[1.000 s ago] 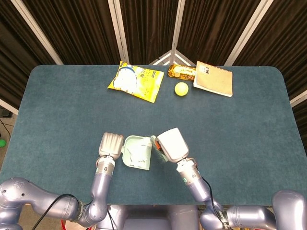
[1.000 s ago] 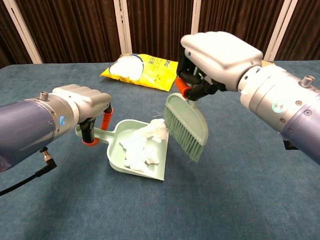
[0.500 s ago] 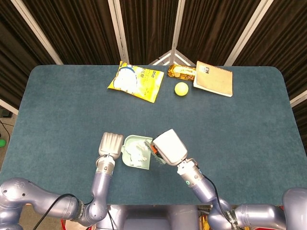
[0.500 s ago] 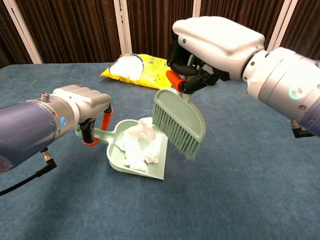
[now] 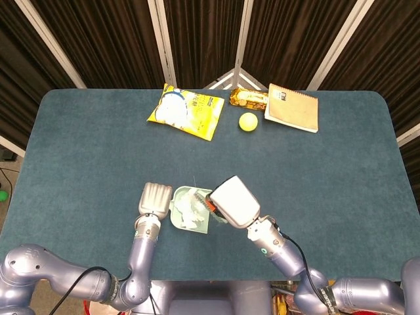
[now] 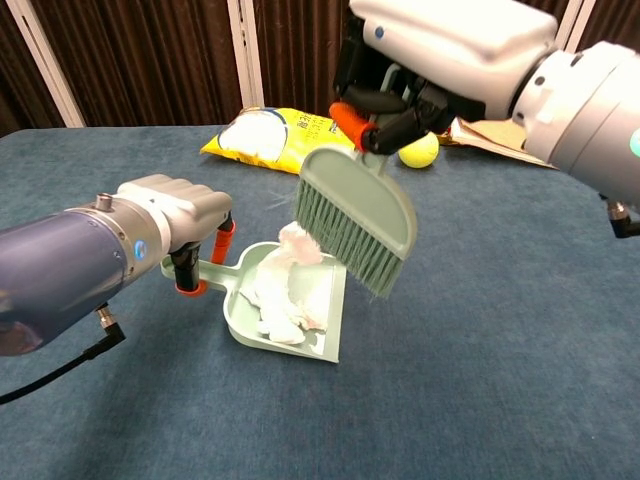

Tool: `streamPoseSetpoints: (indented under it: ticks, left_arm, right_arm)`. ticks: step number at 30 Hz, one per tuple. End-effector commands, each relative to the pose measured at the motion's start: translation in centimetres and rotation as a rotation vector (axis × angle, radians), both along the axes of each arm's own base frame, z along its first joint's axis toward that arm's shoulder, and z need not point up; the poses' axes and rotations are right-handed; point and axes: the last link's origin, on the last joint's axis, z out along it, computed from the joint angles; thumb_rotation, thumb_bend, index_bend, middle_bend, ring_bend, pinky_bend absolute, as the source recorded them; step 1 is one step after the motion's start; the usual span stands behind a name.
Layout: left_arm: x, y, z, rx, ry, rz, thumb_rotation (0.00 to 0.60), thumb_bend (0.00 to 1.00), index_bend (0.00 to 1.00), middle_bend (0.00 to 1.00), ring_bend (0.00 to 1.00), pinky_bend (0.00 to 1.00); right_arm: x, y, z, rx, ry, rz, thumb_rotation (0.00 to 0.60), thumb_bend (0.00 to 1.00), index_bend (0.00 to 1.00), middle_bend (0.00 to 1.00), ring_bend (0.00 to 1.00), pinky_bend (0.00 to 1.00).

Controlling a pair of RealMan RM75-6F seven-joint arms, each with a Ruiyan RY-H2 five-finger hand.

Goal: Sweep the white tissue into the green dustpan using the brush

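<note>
Blue-carpeted desk (image 6: 520,380) before dark curtains; contents listed near to far.

1. Left robot hand (image 6: 185,215): fingers closed round the green handle of the green dustpan (image 6: 325,330), pan resting on the desk, mouth facing the robot's right.
2. White tissue (image 6: 285,290): crumpled, lying inside the pan, heaped toward the back wall, one tuft touching or just beside the bristles. No loose scraps visible on the desk around the pan.
3. Brush (image 6: 355,215): green, green-handled, clear of the desk, bristles tilted down over the pan's mouth. Gripped at the handle by the right robot hand (image 6: 440,50), fingers wrapped round it.
4. Far edge: yellow snack bag (image 5: 187,111), yellow ball (image 5: 248,121), wrapped biscuit pack (image 5: 248,98), spiral notebook (image 5: 292,107); all well apart from the work.

Status, as judged: sweeping appears essentially complete, tissue contained. Remaining, if anything: a last nudge of the top tuft deeper in.
</note>
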Motion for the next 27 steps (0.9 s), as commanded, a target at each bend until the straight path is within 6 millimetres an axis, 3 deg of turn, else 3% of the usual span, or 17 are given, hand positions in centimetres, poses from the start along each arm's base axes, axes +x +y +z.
streamPoseSetpoints:
  ticks: [1, 13, 15, 21, 24, 27]
  left_arm:
    - [0.2, 0.0, 0.0, 0.001, -0.007, -0.003, 0.6, 0.61, 0.68, 1.0, 0.99, 0.94]
    - [0.7, -0.2, -0.3, -0.004, -0.009, -0.017, 0.6, 0.59, 0.65, 1.0, 0.99, 0.94]
    - [0.8, -0.2, -0.3, -0.003, -0.01, -0.018, 0.6, 0.53, 0.57, 1.0, 0.99, 0.94]
    - [0.6, -0.2, -0.3, -0.002, -0.007, -0.013, 0.6, 0.1, 0.27, 1.0, 0.98, 0.94]
    - [0.6, 0.0, 0.1, 0.012, -0.011, -0.016, 0.6, 0.01, 0.16, 1.0, 0.98, 0.94]
    - [0.6, 0.1, 0.7, 0.022, -0.024, -0.021, 0.6, 0.0, 0.12, 0.99, 0.98, 0.94]
  right_arm:
    - [0.0, -0.1, 0.4, -0.008, -0.016, -0.002, 0.6, 0.57, 1.0, 0.98, 0.98, 0.96]
    - [-0.6, -0.8, 0.6, -0.033, 0.046, -0.015, 0.6, 0.57, 1.0, 0.98, 0.98, 0.96]
    - [-0.8, -1.1, 0.6, -0.036, 0.039, -0.037, 0.6, 0.57, 1.0, 0.98, 0.98, 0.96]
    - [-2.0, -1.9, 0.6, -0.058, 0.059, -0.082, 0.6, 0.57, 1.0, 0.98, 0.98, 0.96]
    - [-2.5, -2.1, 0.6, -0.068, 0.068, -0.097, 0.6, 0.57, 1.0, 0.98, 0.98, 0.96]
    - [-2.8, -2.4, 0.7, -0.076, 0.07, -0.107, 0.6, 0.57, 1.0, 0.98, 0.98, 0.96]
